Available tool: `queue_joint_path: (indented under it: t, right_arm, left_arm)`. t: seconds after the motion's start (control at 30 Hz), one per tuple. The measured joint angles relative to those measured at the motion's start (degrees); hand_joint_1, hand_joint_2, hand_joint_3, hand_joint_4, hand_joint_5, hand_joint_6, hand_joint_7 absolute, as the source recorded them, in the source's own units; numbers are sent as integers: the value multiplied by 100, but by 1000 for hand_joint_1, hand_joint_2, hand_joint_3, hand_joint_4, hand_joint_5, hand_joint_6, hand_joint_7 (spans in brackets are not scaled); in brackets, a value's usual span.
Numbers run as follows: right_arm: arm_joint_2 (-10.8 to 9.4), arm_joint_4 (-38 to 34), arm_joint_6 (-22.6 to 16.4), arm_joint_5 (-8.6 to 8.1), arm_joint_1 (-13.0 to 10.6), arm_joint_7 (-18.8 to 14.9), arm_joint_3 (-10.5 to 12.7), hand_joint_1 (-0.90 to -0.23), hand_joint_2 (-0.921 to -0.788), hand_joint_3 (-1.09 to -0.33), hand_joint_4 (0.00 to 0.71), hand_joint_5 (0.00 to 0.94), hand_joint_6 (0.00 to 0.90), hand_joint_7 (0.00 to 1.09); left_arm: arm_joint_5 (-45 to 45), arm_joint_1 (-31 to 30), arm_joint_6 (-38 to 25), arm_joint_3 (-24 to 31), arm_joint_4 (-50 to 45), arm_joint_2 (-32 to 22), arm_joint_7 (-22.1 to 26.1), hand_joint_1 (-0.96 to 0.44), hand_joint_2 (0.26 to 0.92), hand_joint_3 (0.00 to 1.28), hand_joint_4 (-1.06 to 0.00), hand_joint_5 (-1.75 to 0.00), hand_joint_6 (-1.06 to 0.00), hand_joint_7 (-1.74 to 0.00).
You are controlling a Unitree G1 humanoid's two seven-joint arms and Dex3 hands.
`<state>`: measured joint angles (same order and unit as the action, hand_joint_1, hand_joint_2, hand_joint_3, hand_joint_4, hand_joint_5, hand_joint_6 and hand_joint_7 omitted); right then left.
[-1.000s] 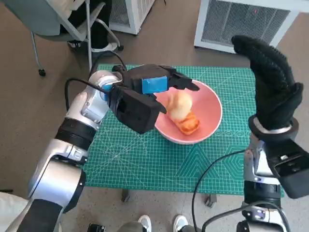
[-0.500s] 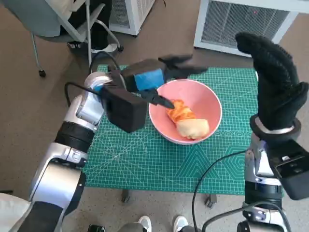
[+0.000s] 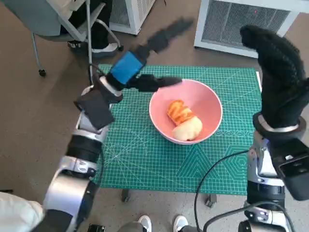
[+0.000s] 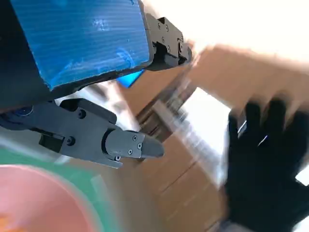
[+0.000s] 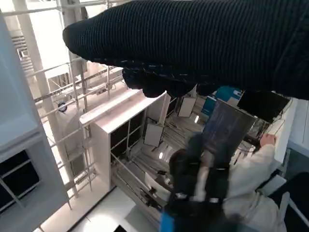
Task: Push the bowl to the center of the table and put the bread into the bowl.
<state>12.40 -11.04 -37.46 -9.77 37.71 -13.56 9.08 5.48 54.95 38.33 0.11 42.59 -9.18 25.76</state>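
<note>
A pink bowl sits near the middle of the green cutting mat. Inside it lies the bread, an orange-glazed end and a pale end. My left hand, black with blue tape, is lifted above the mat's far left edge, fingers spread and blurred, holding nothing. In the left wrist view its fingers stand apart over the bowl's rim. My right hand, in the black glove, is raised upright over the table's right side, empty; it also shows blurred in the left wrist view.
A chair with a person's shoe stands at the far left. White slatted units stand beyond the table. Shoes show at the near edge. In the right wrist view a person sits in a room with shelving.
My left hand let the bread drop into the bowl, then rose and drew back to the far left with fingers spread. The bread rolled and settled. The right hand barely moved.
</note>
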Motion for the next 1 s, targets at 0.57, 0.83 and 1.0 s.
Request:
queue_joint_path:
  t: [0.57, 0.83, 1.0]
  right_arm:
    - [13, 94, 225, 122, 131, 219, -8, -593, -921, -707, 296, 0, 39, 651]
    - [15, 161, 306, 201, 131, 243, -33, -597, -921, -706, 296, 1, 37, 654]
    - [15, 209, 350, 225, 131, 245, -46, -601, -921, -706, 296, 0, 36, 656]
  left_arm:
    - [337, -557, 220, 278, -571, 626, -534, -444, 921, 467, -288, -29, 1, -762]
    - [354, -581, 314, 299, -585, 693, -562, -435, 921, 476, -291, -35, 1, -768]
    - [362, -631, 314, 301, -636, 704, -561, -433, 921, 481, -298, -45, 1, -791]
